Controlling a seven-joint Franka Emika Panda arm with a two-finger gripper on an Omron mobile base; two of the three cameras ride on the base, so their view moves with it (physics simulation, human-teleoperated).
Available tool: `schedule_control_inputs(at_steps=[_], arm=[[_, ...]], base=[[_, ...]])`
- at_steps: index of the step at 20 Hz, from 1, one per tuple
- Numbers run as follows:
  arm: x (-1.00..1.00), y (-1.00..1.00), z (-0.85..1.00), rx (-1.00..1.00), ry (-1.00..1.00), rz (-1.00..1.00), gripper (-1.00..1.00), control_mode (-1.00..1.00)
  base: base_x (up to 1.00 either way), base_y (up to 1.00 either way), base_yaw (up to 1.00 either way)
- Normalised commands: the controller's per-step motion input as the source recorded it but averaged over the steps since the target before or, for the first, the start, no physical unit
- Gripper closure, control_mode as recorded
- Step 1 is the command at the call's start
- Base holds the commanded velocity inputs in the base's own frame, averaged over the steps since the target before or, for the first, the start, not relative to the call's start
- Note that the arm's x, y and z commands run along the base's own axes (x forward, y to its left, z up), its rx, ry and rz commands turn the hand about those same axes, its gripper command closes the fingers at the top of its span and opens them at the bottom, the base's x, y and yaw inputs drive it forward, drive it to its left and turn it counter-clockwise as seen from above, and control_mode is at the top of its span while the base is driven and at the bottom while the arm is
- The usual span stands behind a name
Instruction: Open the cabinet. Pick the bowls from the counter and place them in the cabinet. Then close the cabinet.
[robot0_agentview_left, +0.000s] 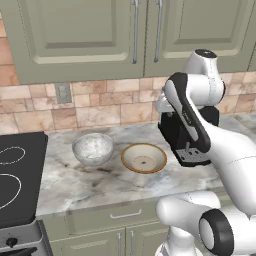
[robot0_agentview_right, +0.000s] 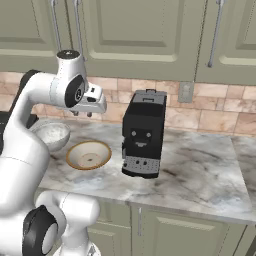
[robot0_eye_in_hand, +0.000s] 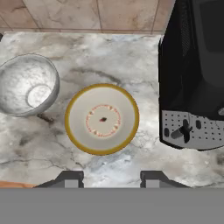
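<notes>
While the cabinet (robot0_agentview_left: 135, 35) doors look shut and both bowls, grey-white bowl (robot0_eye_in_hand: 27, 85) and tan bowl (robot0_eye_in_hand: 102, 119), sit on the counter (robot0_eye_in_hand: 131, 57), I hold the gripper (robot0_eye_in_hand: 109, 179) empty, jaws apart, above them: everything remains undone.

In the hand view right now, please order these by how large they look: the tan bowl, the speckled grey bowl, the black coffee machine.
1. The black coffee machine, clearly largest, though cut off at the frame edge.
2. The tan bowl.
3. The speckled grey bowl, a little smaller; its left side is cropped, so this ranking is unsure.
</notes>
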Motion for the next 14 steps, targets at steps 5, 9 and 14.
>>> schedule_control_inputs(at_steps=[5, 9, 14], arm=[[-0.28, 0.00, 0.00, 0.00, -0.08, 0.00, -1.00, -1.00], [-0.58, 0.02, 0.01, 0.00, -0.29, 0.00, -1.00, -1.00], [-0.45, 0.09, 0.30, -0.04, -0.43, 0.00, -1.00, -1.00]], base=[[0.00, 0.00, 0.00], [0.00, 0.00, 0.00], [0.00, 0.00, 0.00]])
